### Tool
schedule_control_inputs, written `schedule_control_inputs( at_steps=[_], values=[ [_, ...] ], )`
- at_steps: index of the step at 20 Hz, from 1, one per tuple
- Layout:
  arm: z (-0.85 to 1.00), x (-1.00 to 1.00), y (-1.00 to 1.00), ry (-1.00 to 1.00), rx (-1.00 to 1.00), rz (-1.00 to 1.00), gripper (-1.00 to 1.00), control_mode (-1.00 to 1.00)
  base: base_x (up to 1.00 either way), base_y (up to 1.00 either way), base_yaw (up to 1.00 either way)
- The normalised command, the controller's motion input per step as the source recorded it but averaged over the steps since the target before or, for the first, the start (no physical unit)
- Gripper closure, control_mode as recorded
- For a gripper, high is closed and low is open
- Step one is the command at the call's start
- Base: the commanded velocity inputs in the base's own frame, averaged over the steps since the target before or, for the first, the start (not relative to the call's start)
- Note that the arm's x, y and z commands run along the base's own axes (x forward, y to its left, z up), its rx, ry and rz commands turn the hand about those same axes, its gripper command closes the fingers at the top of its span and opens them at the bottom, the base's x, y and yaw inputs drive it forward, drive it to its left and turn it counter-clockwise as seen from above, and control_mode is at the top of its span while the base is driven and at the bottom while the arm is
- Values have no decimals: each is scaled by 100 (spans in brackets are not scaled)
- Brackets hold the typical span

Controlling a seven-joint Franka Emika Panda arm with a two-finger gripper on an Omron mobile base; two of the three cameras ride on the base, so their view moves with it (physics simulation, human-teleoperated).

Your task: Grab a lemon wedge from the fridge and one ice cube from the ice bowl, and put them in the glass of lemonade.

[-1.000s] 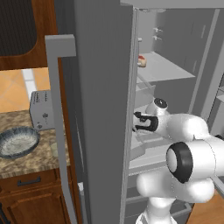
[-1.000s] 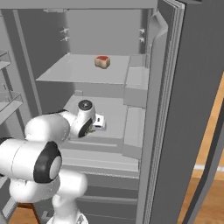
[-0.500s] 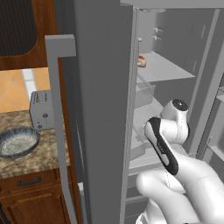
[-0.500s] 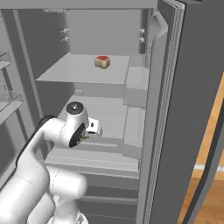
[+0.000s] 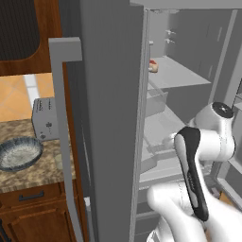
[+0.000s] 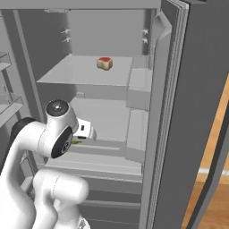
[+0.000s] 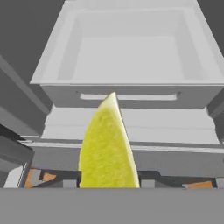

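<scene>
The fridge (image 6: 179, 112) stands with both doors open, and my arm reaches into it at the height of the lower shelf. My gripper (image 6: 78, 139) is shut on a yellow lemon wedge (image 7: 108, 146), which stands point-up close to the hand camera, in front of a grey drawer (image 7: 131, 65). In the right base view the lemon wedge (image 6: 75, 142) is a small yellow-green sliver under the hand. The ice bowl (image 5: 19, 152) sits on the counter left of the fridge door (image 5: 108, 118). A faint pale shape (image 5: 58, 161) beside the bowl may be the glass of lemonade.
A boxy grey toaster (image 5: 46, 119) stands behind the bowl on the speckled counter (image 5: 33, 175). A small red-topped item (image 6: 104, 63) lies on the upper fridge shelf. Door bins (image 6: 137, 85) line the right side. The open doors close in the arm on both sides.
The arm has drawn back. The hand stays by the lower shelf, still holding the wedge.
</scene>
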Motion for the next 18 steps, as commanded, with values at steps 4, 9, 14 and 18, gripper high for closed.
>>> schedule_control_inputs(
  at_steps=[4, 9, 14, 18],
  values=[
    [73, -83, 0, 0, -1, 0, 100, -100, 0, 0, 0],
    [2, -74, 0, -9, -3, 0, 100, -100, 0, 0, 0],
    [-2, -92, 0, -4, -3, 0, 100, -100, 0, 0, 0],
    [0, 0, 0, 0, 0, 0, 100, 100, -100, -1, 0]
  ],
)
